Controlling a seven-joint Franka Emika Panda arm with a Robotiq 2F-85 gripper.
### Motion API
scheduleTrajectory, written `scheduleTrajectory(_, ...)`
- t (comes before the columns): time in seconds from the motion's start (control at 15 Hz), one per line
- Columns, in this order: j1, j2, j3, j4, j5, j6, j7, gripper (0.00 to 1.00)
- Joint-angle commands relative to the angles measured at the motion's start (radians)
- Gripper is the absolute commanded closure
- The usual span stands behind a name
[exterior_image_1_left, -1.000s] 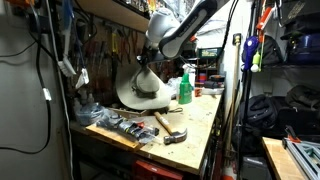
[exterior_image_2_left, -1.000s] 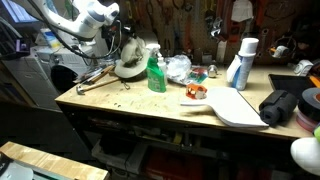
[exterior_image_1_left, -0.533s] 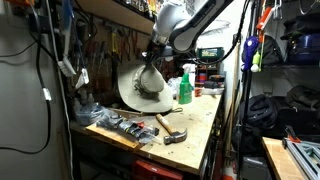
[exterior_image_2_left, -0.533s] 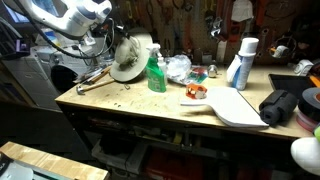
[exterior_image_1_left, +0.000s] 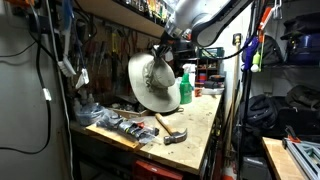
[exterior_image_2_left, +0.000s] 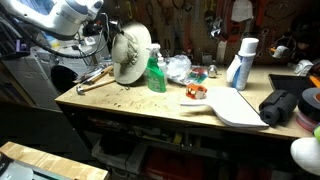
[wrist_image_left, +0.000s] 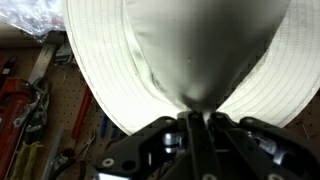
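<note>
My gripper (exterior_image_1_left: 160, 57) is shut on the crown of a cream-white brimmed hat (exterior_image_1_left: 152, 82) and holds it in the air above the wooden workbench (exterior_image_1_left: 200, 125), brim hanging tilted. In an exterior view the hat (exterior_image_2_left: 130, 52) hangs just left of a green soap bottle (exterior_image_2_left: 156, 72). In the wrist view the hat (wrist_image_left: 190, 55) fills the frame, its crown pinched between my fingers (wrist_image_left: 197, 122).
A hammer (exterior_image_1_left: 170, 128) and tools lie on the bench's near end. A green bottle (exterior_image_1_left: 186, 88) stands beside the hat. A white cutting board (exterior_image_2_left: 232, 105), an orange object (exterior_image_2_left: 195, 92), a white spray can (exterior_image_2_left: 241, 63) and crumpled plastic (exterior_image_2_left: 178, 67) sit on the bench.
The gripper has risen with the hat. The hat has moved a little higher and tipped from a slant to hanging nearly on edge.
</note>
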Motion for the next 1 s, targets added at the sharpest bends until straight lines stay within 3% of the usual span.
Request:
scheduleTrajectory(0.0,0.003,-0.181,-0.011,-0.175,-0.003,0.058,-0.136,0.99)
scheduleTrajectory(0.07,0.013,-0.219,-0.019,-0.211,0.014,0.062,-0.182,0.99)
scheduleTrajectory(0.13,-0.153,-0.250,0.148,-0.260,0.110,0.073,-0.292,0.99)
scheduleTrajectory(0.2,0.031,-0.303,-0.026,-0.296,0.104,0.049,-0.323,0.99)
scheduleTrajectory(0.4,0.099,-0.432,-0.087,-0.376,0.207,-0.008,-0.480,0.99)
scheduleTrajectory(0.6,0.106,-0.546,-0.126,-0.388,0.222,-0.104,-0.542,0.99)
scheduleTrajectory(0.67,-0.060,-0.534,0.023,-0.402,0.389,-0.092,-0.655,0.99)
scheduleTrajectory(0.93,-0.193,-0.619,0.119,-0.380,0.638,-0.230,-0.811,0.99)
